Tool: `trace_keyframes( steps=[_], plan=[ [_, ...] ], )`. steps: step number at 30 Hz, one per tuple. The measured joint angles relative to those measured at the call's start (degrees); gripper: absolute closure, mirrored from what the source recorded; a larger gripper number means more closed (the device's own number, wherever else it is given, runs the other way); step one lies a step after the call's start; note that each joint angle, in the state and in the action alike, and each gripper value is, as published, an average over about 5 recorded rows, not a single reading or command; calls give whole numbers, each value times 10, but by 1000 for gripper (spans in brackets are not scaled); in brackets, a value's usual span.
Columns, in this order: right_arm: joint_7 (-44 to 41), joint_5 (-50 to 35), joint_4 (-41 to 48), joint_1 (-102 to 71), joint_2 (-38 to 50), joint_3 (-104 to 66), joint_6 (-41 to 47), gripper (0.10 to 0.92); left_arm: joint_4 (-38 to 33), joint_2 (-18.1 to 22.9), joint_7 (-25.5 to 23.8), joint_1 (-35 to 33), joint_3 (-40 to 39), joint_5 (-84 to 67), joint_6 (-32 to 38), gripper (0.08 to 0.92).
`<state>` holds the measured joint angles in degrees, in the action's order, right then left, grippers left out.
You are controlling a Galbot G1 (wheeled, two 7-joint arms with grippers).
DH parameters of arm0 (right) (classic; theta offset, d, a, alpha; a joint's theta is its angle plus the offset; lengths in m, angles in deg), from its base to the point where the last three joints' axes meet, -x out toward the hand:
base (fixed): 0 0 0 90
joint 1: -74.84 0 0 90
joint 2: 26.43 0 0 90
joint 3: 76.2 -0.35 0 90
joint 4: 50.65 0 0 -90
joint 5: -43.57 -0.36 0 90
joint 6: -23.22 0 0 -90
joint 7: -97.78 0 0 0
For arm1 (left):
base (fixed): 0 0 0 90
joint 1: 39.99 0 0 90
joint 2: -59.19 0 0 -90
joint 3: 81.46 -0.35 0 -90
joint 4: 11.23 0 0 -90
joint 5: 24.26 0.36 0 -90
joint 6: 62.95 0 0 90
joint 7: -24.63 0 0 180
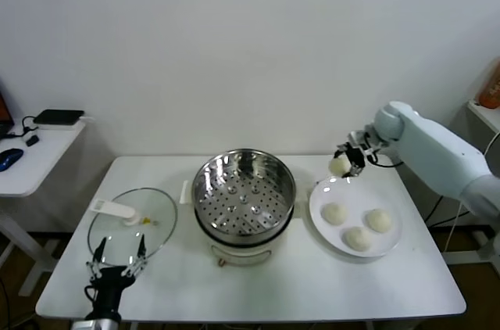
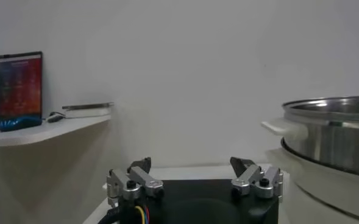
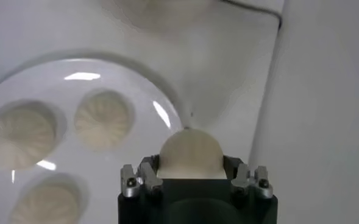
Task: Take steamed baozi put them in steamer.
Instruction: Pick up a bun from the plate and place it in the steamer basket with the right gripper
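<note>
My right gripper (image 1: 345, 164) is shut on one cream-white baozi (image 1: 339, 165), held in the air above the far left rim of the white plate (image 1: 322, 213). The held bun shows between the jaws in the right wrist view (image 3: 190, 153). Three more baozi (image 1: 335, 213) (image 1: 379, 220) (image 1: 358, 238) lie on the plate; they also show in the right wrist view (image 3: 103, 119). The shiny steamer (image 1: 244, 189) with its perforated floor stands empty at the table's middle, left of the held bun. My left gripper (image 1: 117, 256) is open and idle at the front left.
A glass lid (image 1: 131, 223) with a white handle lies left of the steamer, just beyond my left gripper. The steamer's wall fills one side of the left wrist view (image 2: 331, 140). A side desk (image 1: 31, 154) stands far left.
</note>
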<state>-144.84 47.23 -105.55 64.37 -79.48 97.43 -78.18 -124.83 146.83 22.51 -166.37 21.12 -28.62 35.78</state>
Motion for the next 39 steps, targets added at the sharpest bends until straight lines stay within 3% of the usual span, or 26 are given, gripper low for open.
trace_keyframes(
  steps=[18, 39],
  plan=[
    [-2, -20, -172, 176, -62, 121, -66, 340, -12, 3, -1, 3, 1, 7, -11, 177],
    [10, 89, -146, 119, -194, 151, -132, 338, -26, -8, 1, -3, 10, -3, -24, 177]
  ],
)
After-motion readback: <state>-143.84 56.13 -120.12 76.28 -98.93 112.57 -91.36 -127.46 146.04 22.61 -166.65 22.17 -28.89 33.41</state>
